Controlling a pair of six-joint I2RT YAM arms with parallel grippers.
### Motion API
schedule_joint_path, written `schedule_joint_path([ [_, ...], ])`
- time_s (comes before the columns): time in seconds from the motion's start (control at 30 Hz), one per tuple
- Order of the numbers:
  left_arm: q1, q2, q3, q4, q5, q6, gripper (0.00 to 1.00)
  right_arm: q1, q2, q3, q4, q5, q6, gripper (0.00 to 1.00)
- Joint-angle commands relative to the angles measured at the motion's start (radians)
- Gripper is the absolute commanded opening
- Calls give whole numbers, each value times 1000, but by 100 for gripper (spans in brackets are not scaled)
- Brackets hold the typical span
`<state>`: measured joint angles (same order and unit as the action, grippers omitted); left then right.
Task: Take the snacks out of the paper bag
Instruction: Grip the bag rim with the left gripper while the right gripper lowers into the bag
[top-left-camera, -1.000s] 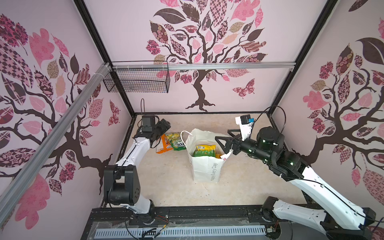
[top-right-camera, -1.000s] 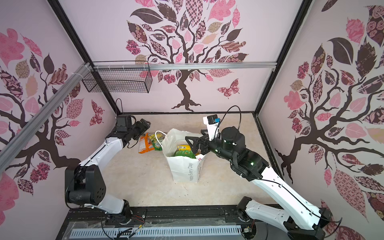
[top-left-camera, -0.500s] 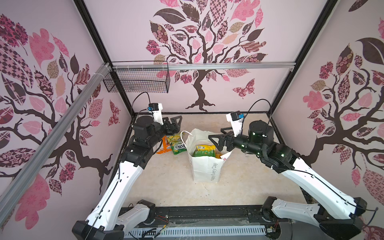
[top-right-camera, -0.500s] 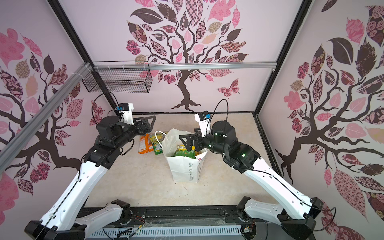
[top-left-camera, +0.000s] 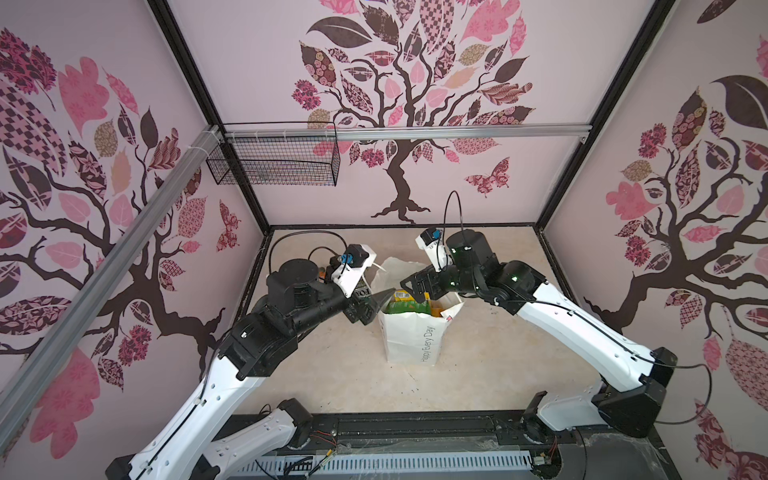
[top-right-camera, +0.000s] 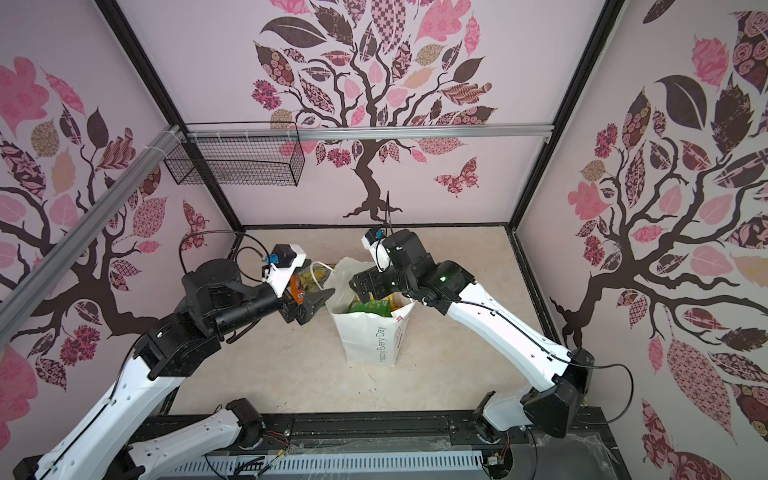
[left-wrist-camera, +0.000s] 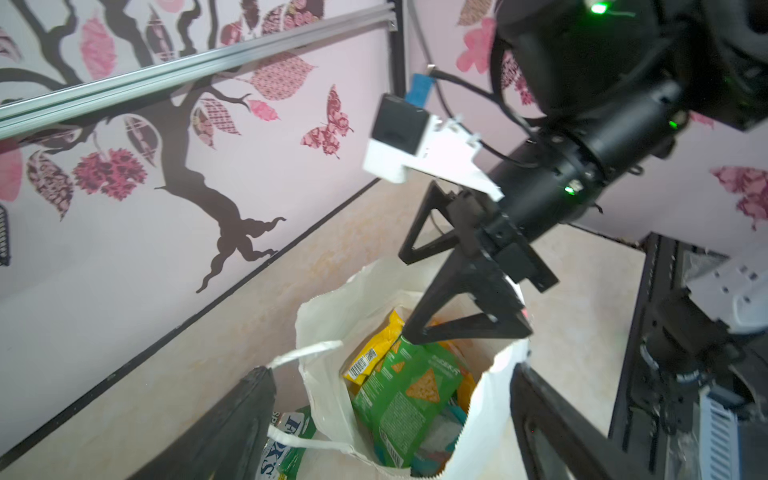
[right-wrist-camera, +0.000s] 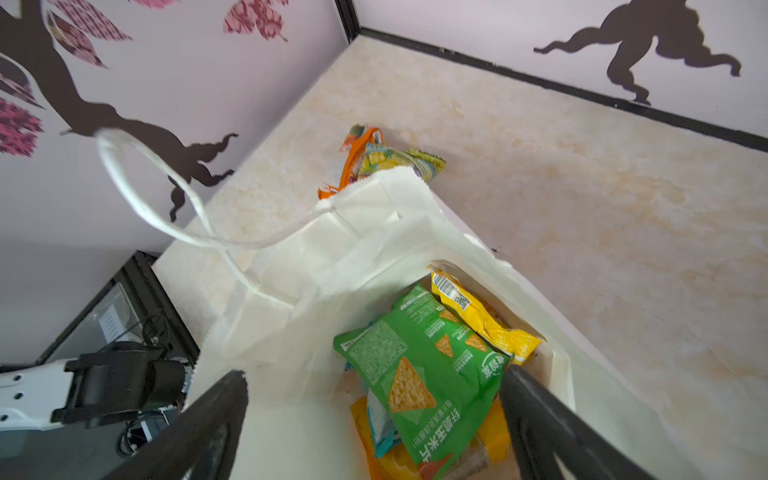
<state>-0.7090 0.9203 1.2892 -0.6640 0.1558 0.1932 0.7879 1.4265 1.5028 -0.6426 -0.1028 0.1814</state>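
Right jaws, released, hover over a green crinkly packet (right-wrist-camera: 419, 365) in the white paper bag (top-left-camera: 409, 340). Left jaws sit released beside it.

Both top views: high, looking down on whole worktop (top-left-camera: 332, 374). Wrist views: close, both facing into paper bag (left-wrist-camera: 324, 316).

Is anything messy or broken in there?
Nothing is broken or spilled. The bag stands upright, but its top edge is crumpled and one corner flops outward. Two packets lie overlapping on the table beside it. That is a bit untidy, but it fits the job.
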Motion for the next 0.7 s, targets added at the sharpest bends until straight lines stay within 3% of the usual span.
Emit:
schedule_joint_path([
  [0.0, -14, -10, 27, -112, 14, 107, 91, 32, 64, 46, -90, 40, -50, 98],
  [0.3, -16, -28, -33, -69, 2, 111, 93, 47, 212, 65, -124, 11, -68, 98],
  [0.67, -17, -25, -40, -65, -3, 116, 94, 46, 290, 27, -120, 2, -70, 99],
])
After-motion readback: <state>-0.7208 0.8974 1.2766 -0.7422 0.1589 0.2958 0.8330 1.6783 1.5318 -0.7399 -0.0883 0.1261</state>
